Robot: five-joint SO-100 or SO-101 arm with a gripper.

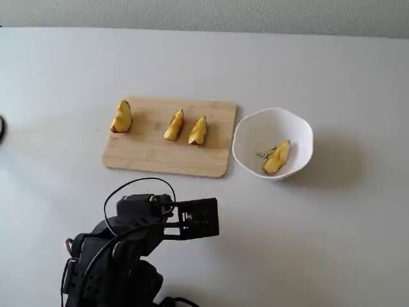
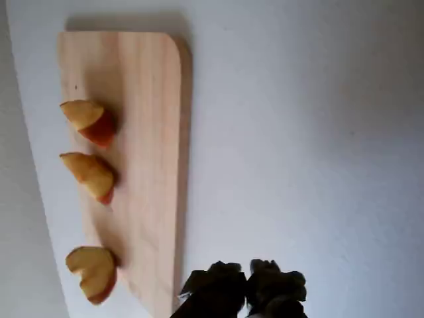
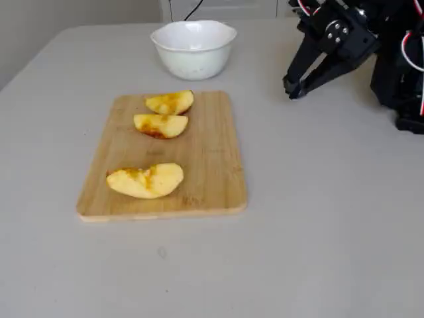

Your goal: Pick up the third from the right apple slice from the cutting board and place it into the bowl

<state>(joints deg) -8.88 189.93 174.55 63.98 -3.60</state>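
A golden-yellow apple slice point(image 1: 276, 157) lies inside the white scalloped bowl point(image 1: 246, 137), just right of the wooden cutting board point(image 1: 150, 153). In the other fixed view the bowl point(image 3: 193, 63) hides its contents. Three more slices rest on the board: a chunky one with a reddish tip at the left point(image 1: 121, 116), and a pair point(image 1: 174, 125) point(image 1: 198, 130) close together. My gripper point(image 1: 214, 218) hovers over bare table in front of the board, shut and empty. The wrist view shows its fingertips point(image 2: 225, 281) together beside the board point(image 2: 152, 132).
The black arm base point(image 1: 108, 268) fills the lower left of a fixed view. A dark object point(image 1: 1, 128) pokes in at the left table edge. In the other fixed view, the arm body point(image 3: 397, 59) stands at the table's right.
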